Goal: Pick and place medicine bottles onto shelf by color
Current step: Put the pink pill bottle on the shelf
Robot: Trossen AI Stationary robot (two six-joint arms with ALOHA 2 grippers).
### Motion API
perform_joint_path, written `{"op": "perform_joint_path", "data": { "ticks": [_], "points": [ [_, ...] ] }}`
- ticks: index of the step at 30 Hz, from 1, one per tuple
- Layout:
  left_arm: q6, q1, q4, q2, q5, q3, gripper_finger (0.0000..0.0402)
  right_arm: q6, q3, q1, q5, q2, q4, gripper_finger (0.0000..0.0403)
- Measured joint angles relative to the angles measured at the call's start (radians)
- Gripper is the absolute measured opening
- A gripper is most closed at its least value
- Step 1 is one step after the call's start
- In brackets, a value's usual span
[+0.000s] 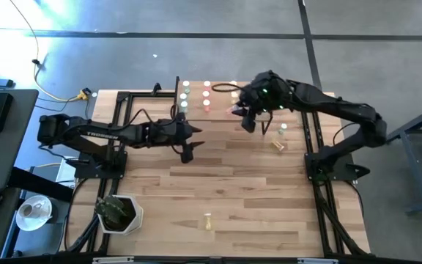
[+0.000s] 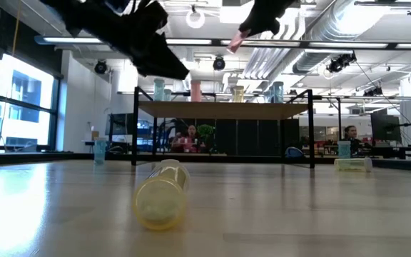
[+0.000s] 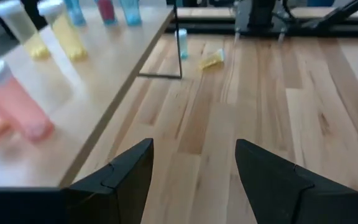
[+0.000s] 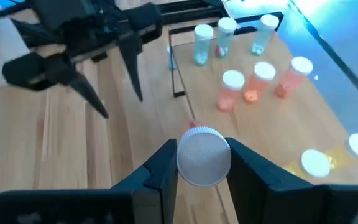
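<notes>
The shelf stands at the table's far middle. Blue, pink and yellow medicine bottles stand upright on its board. My right gripper hangs above the front edge of the shelf's right half, shut on a pink bottle with a white cap. My left gripper hovers open in front of the shelf's left part, with nothing between its fingers. Loose bottles lie on the table: a yellow one on its side near the front, and another yellow one on its side. My right gripper pinches the pink bottle between its two fingers at its capped end, one finger on each side. The fingers slant down from the table's right. The bottle is lifted clear and tilted, its pink lower end sticking out past the fingertips.
A blue bottle stands on the table by the shelf's right leg. A white pot with a plant sits at the near left corner. Bare wood lies between the shelf and the front edge. People sit in the room behind the table.
</notes>
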Motion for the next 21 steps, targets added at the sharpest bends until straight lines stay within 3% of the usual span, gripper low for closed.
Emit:
{"op": "perform_joint_path", "data": {
  "ticks": [14,21],
  "points": [
    [-0.053,0.05,0.038,-0.003,0.002,-0.147,0.0218,-0.056,0.485,-0.03,-0.033,0.373,-0.348,0.0099],
    [-0.061,0.063,0.05,-0.003,0.038,-0.166,0.0218,-0.083,0.618,-0.03,-0.064,0.502,-0.418,0.0099]
  ]
}}
